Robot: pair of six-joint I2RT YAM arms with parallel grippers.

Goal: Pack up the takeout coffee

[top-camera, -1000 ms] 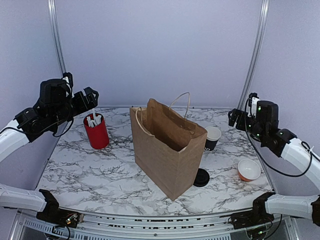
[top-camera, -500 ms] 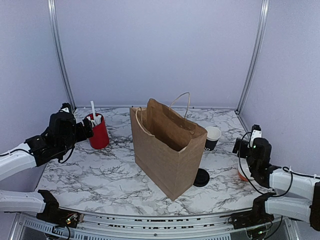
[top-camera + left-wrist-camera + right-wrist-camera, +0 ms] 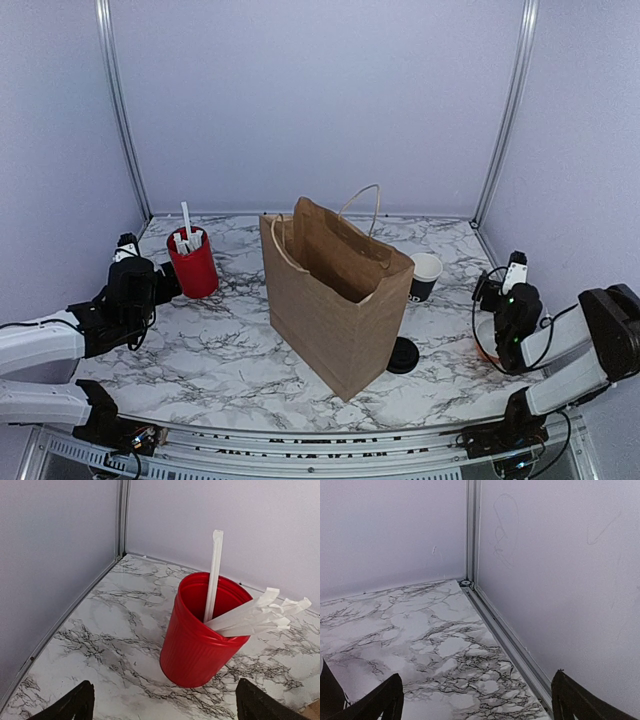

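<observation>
The takeout coffee shows in the top view. A brown paper bag (image 3: 335,290) stands open in the middle of the table. My left gripper (image 3: 163,281) sits low at the left, open, its dark fingertips (image 3: 80,702) wide apart in front of the red holder (image 3: 202,635), with nothing between them (image 3: 167,705). My right gripper (image 3: 493,292) sits low at the right, open and empty (image 3: 477,700), facing the far right corner of the table.
The red holder (image 3: 192,263) holds white wrapped straws (image 3: 255,615). The coffee cup with a white upper part (image 3: 425,275) stands behind the bag's right side. A flat black lid (image 3: 403,355) lies by the bag. An orange bowl (image 3: 483,345) is partly hidden by the right arm.
Both arms have come down from raised positions to low ones near the table's sides. The right arm now covers most of the orange bowl. Both grippers stay open.
</observation>
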